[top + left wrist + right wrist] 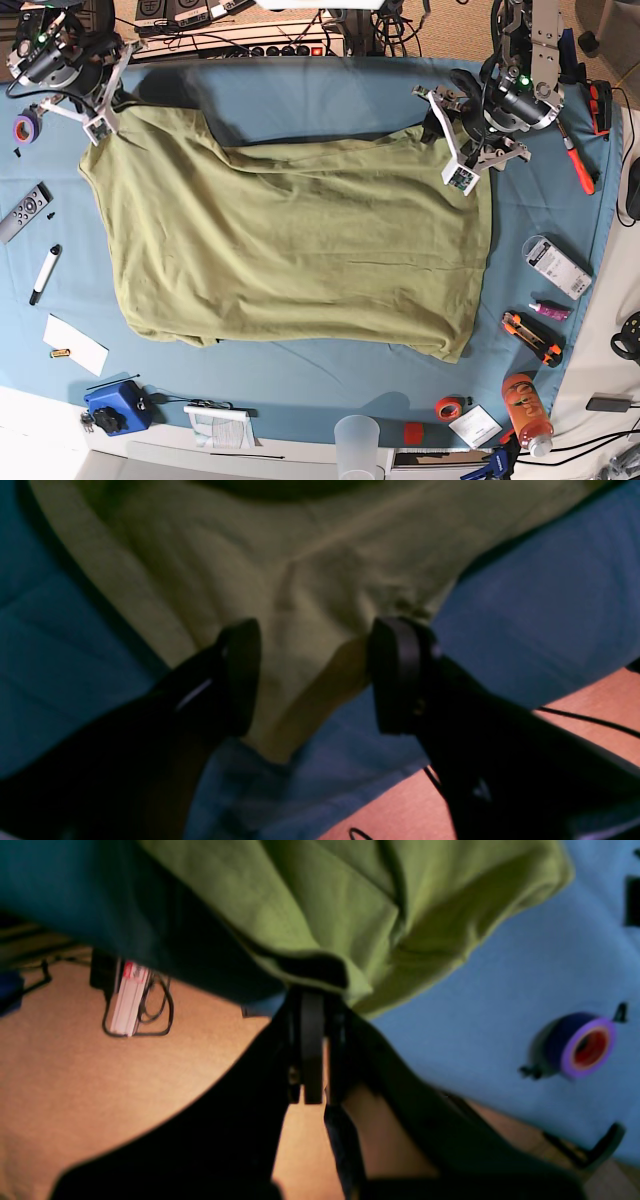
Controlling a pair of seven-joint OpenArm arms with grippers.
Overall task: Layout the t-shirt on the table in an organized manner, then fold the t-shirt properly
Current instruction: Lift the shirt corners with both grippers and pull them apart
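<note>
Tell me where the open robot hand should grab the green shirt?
Probably the far corner right under the left gripper, which is open with its jaws either side of the t-shirt. That corner tapers to a point on the table, so closing straight down should pinch it. The right gripper is shut on the other far corner, so both top corners would be held evenly.

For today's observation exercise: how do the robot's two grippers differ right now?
The left gripper is open, its fingers apart over the t-shirt; the right gripper is shut, pinching the t-shirt's edge. In the base view, left is at the shirt's right corner, right at its left. Both are black, near the table's far edge.
</note>
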